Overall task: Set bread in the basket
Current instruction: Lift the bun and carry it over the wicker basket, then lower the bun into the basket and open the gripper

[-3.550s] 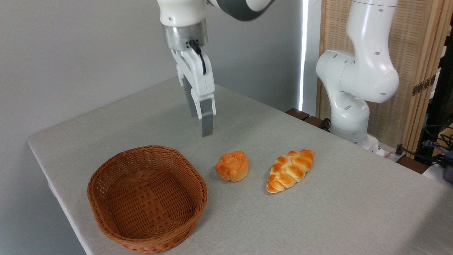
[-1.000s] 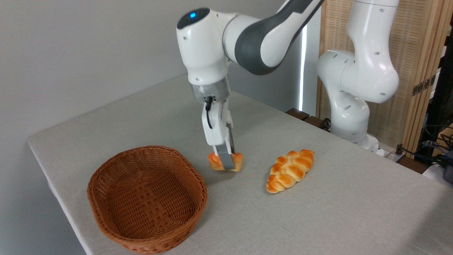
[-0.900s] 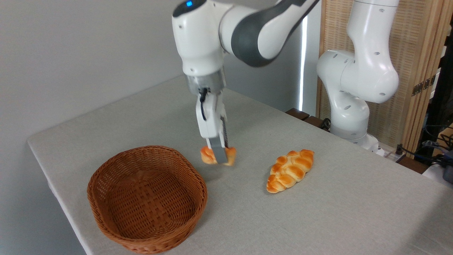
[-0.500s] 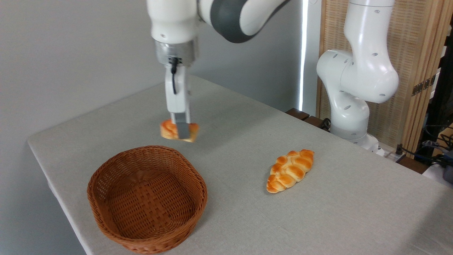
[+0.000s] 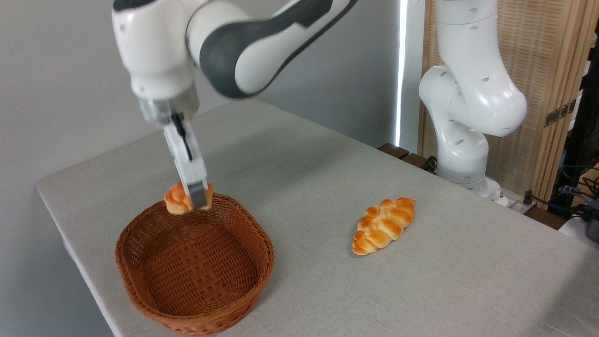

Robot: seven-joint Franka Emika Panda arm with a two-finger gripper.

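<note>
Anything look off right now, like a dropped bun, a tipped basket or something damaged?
Nothing stands out. The gripper holds the bun above the far rim of the basket, which sits level. The braided loaf lies intact on the table.

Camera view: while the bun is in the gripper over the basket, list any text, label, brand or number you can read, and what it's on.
No readable text anywhere in this view.
Robot arm: plain white and grey shells, no legible brand or number.
Gripper, shut on the bread: no markings visible.
Basket, braided loaf, table: no labels.
Clutter at the right edge: too small and dark to read.
</note>
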